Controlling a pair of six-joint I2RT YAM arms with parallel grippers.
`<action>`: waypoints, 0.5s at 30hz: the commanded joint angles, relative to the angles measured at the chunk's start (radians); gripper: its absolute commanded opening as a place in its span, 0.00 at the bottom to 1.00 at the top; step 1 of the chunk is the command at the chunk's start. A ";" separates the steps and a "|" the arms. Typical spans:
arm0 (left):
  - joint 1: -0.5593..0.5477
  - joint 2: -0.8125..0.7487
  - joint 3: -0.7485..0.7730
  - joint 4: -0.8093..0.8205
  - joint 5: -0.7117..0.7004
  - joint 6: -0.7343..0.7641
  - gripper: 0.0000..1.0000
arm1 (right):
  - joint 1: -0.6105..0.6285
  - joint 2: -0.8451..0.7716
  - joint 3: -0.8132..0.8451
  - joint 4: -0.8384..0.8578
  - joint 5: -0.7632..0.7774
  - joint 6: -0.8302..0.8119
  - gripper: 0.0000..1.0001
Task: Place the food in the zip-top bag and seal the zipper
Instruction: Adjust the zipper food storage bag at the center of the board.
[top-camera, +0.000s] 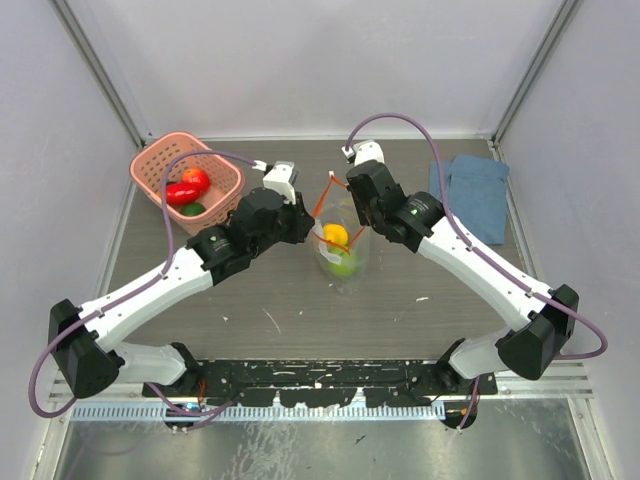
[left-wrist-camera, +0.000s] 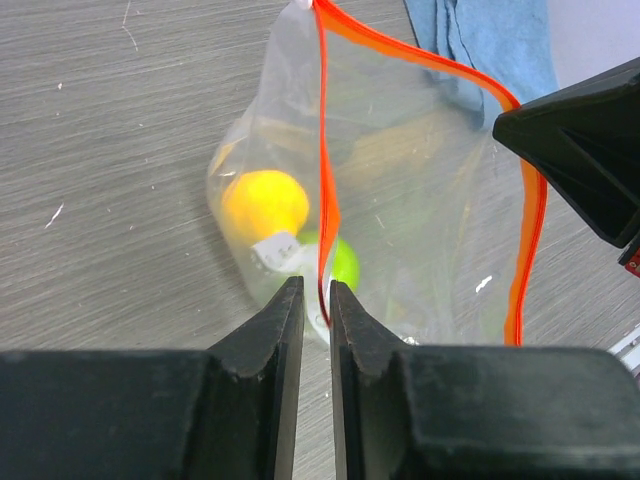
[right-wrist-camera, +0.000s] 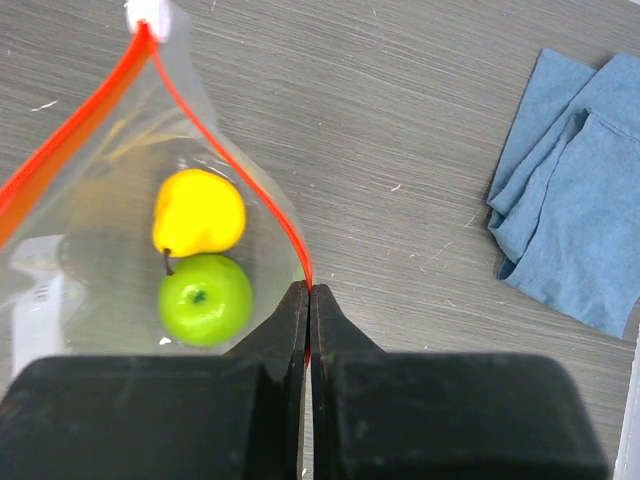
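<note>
The clear zip-top bag (top-camera: 341, 250) hangs open between my two grippers, its mouth facing up. It holds food: a yellow pear (right-wrist-camera: 198, 212) and a green apple (right-wrist-camera: 205, 298). More food, red pieces (top-camera: 190, 187) and a dark green one (top-camera: 194, 209), lies in the pink basket (top-camera: 150, 165). My right gripper (right-wrist-camera: 309, 290) is shut on the orange-red zipper (right-wrist-camera: 235, 150) on one side of the mouth. My left gripper (left-wrist-camera: 316, 290) stands slightly open, the other zipper strip (left-wrist-camera: 323, 150) running loose through the narrow gap. The white slider (right-wrist-camera: 148, 15) sits at the far end.
A folded blue cloth (top-camera: 470, 195) lies at the back right of the grey table, just behind the right arm. The pink basket stands at the back left. White walls close the workspace at the back and sides.
</note>
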 joint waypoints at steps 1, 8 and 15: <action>0.002 -0.010 0.050 0.027 -0.009 0.016 0.20 | -0.003 -0.040 0.027 0.060 0.025 -0.011 0.00; 0.018 -0.046 0.084 -0.023 -0.021 0.043 0.37 | -0.007 -0.040 0.026 0.065 0.046 -0.011 0.00; 0.087 -0.083 0.110 -0.093 -0.022 0.084 0.54 | -0.012 -0.045 0.024 0.067 0.047 -0.012 0.00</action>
